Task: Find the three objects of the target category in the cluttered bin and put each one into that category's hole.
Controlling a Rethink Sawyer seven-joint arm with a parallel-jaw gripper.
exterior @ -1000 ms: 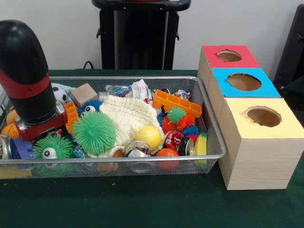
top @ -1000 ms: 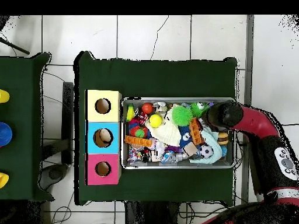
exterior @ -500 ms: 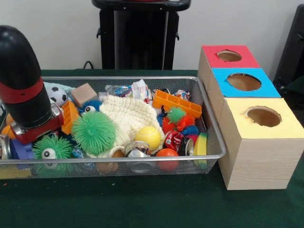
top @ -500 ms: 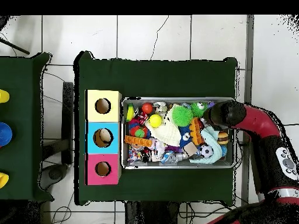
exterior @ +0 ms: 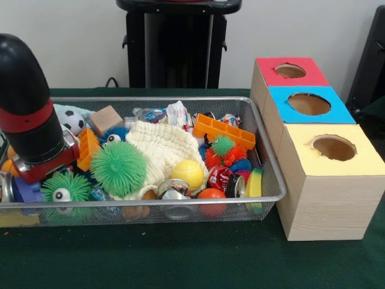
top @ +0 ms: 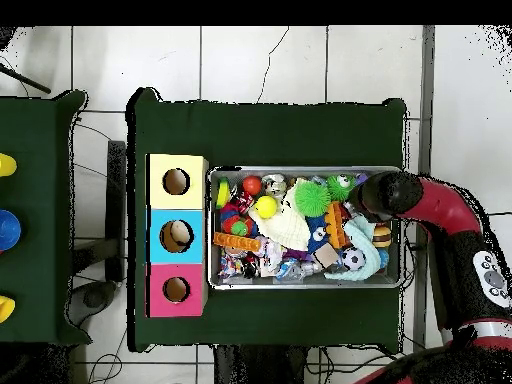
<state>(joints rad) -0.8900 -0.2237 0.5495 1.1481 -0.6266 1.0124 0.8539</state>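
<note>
Over the bin's (exterior: 274, 180) corner (left, front view), arm (exterior: 27, 102) slants down.

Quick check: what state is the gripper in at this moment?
Gripper: cannot be told; it sits low in the wire mesh bin, hidden by the arm and toys.

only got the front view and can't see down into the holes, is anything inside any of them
Observer: From overhead, a pale thing sits in the blue box hole; the yellow box and red box holes look dark.
Operator: where does the arm enter the bin
Observer: The arm reaches over the bin at the end farthest from the boxes.
Operator: anything past the boxes
Observer: A second green table stands there.
</note>
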